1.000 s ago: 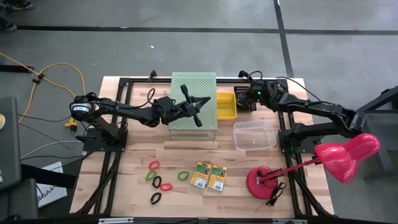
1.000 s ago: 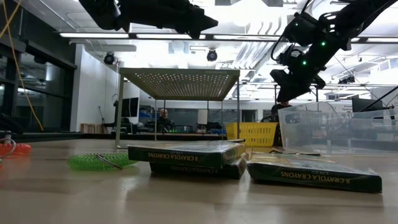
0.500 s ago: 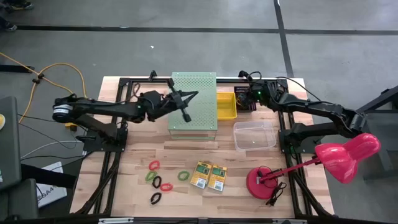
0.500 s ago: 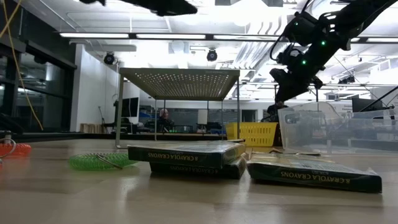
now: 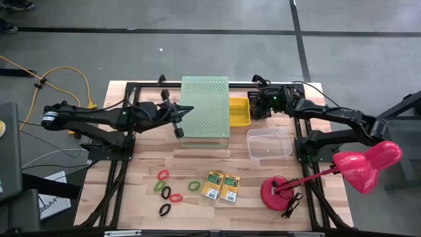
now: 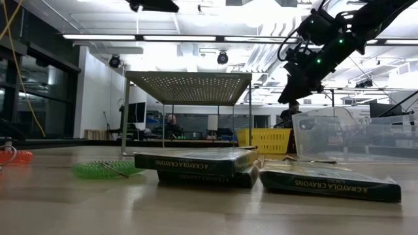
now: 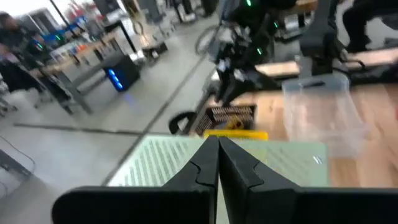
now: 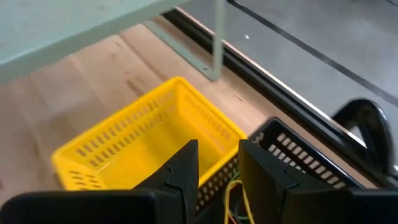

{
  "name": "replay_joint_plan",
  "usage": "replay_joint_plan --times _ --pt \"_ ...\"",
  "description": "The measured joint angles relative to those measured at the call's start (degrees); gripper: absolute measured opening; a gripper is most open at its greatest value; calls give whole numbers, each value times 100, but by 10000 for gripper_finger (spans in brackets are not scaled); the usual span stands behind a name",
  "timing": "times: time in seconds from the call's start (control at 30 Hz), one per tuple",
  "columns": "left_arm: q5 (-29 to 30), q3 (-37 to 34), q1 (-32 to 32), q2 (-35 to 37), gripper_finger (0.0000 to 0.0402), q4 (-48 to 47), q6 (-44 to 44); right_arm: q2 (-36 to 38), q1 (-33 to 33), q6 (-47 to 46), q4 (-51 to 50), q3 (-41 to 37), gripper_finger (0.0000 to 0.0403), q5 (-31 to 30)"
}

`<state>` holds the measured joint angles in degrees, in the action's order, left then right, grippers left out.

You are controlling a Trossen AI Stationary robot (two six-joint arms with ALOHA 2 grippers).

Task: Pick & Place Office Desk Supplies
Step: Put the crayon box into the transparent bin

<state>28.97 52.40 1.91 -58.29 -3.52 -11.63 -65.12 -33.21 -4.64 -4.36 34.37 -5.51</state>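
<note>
In the low view the lower crayon box [image 6: 206, 176] lay mostly hidden under the upper crayon box [image 6: 194, 161], and an orange band [image 6: 14, 156] was cut off by the picture's edge. The left wrist view was blurred, so the contents of the black basket [image 7: 229, 115] could not be told. The lamp's [image 5: 367, 164] shade hung past the desk's right edge.

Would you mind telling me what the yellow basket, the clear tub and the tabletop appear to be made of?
Yellow basket: likely moulded plastic, glossy, with slotted lattice walls.
Clear tub: probably thin plastic; the wood shows through it.
Tabletop: light wood, seemingly butcher-block, with visible strips and grain, matte finish.
</note>
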Motion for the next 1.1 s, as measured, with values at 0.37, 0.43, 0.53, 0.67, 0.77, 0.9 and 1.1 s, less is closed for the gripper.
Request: replay_joint_plan --times 0.37,0.43,0.53,0.67,0.77,0.9,1.1 --pt "12 -2 464 125 1 -929 697 699 871 337 32 0 101 39" --pt "17 -2 535 117 1 -1092 870 950 1079 303 27 0 101 198" --pt "40 -2 660 119 1 -1320 1177 1261 1426 276 47 0 101 532" --pt "411 -20 967 78 1 -1637 1639 1355 1945 170 262 0 101 783" --pt "824 -134 1329 -4 1 -1788 1948 1296 2371 185 617 0 101 1015" --pt "1138 -347 1857 -91 1 -1749 2337 1049 2982 238 1232 2 101 1213" --pt "1778 -704 2418 -293 1 -1728 3221 487 3719 543 2144 2 101 1184"
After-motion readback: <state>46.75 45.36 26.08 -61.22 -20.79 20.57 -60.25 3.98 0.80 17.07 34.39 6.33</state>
